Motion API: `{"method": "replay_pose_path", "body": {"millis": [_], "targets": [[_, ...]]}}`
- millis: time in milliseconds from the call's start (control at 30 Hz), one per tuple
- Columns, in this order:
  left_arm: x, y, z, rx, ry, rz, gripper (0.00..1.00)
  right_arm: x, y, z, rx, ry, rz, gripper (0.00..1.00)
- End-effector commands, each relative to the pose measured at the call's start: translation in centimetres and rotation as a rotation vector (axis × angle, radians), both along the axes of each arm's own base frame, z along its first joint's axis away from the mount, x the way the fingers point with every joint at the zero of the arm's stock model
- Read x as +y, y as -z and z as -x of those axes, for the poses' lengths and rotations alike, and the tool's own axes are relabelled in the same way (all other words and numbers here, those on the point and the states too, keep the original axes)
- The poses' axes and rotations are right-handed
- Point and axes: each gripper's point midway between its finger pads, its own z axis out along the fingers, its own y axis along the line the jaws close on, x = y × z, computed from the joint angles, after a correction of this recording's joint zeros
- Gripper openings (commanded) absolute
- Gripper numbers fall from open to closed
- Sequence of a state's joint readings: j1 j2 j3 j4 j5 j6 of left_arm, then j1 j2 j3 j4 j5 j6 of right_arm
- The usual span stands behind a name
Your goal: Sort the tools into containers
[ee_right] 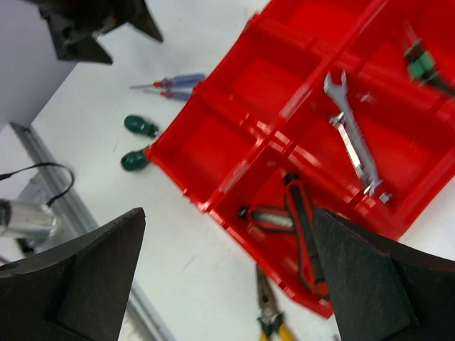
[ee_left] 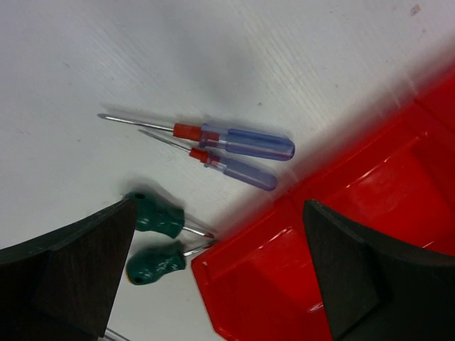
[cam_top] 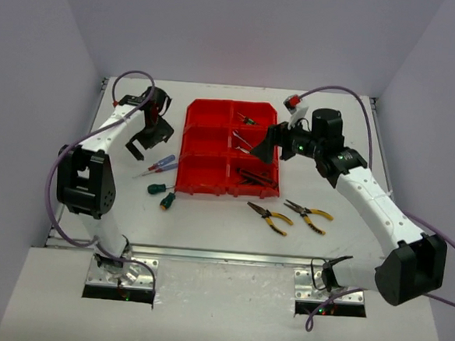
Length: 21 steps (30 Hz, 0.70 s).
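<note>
The red six-compartment bin (cam_top: 206,142) sits mid-table. Its right column holds a green screwdriver (cam_top: 247,119), silver wrenches (ee_right: 353,142) and red/black tools (ee_right: 298,227). Two blue screwdrivers (ee_left: 242,142) and two green stubby screwdrivers (ee_left: 160,217) lie on the table left of the bin (ee_left: 284,270). Two yellow-handled pliers (cam_top: 269,218) lie in front of it. My left gripper (cam_top: 148,138) is open and empty above the table near the bin's left edge and the screwdrivers. My right gripper (cam_top: 267,146) is open and empty above the bin's right side.
The bin's left column looks empty (ee_right: 242,92). White walls close in the table at back and sides. A metal rail (cam_top: 221,256) runs along the near edge. Purple cables loop off both arms.
</note>
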<state>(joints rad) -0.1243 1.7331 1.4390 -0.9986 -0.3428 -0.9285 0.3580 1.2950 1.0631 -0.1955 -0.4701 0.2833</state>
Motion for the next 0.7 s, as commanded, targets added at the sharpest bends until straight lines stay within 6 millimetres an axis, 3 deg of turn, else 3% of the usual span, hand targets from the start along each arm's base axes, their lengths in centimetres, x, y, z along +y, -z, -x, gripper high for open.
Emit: {"method": "replay_pose_path", "body": {"millis": [0, 133, 300, 400, 600, 667], "targets": [[-0.6, 1.5, -0.3, 0.105, -0.234, 0.07, 1.0, 0.4, -0.1, 2.7, 0.043, -0.008, -0.113, 0.99], [-1.5, 2.2, -0.5, 0.1, -0.402, 0.134, 1.0, -0.9, 1.0, 2.9, 0.046, 0.083, -0.099, 0.99], [-1.9, 3.2, -2.5, -0.004, -0.595, 0.201, 0.96, 0.8, 0.5, 5.5, 0.1, -0.056, -0.184, 0.99], [-2.4, 4.7, -3.6, 0.001, -0.624, 0.232, 0.94, 1.0, 0.3, 6.3, 0.097, -0.088, -0.196, 0.99], [-2.6, 7.6, -2.5, 0.046, -0.668, 0.233, 0.91, -0.1, 0.6, 6.8, 0.057, -0.062, -0.144, 0.99], [-2.4, 7.7, -3.3, -0.002, -0.667, 0.244, 0.9, -0.3, 0.4, 7.1, 0.045, -0.068, -0.141, 0.99]]}}
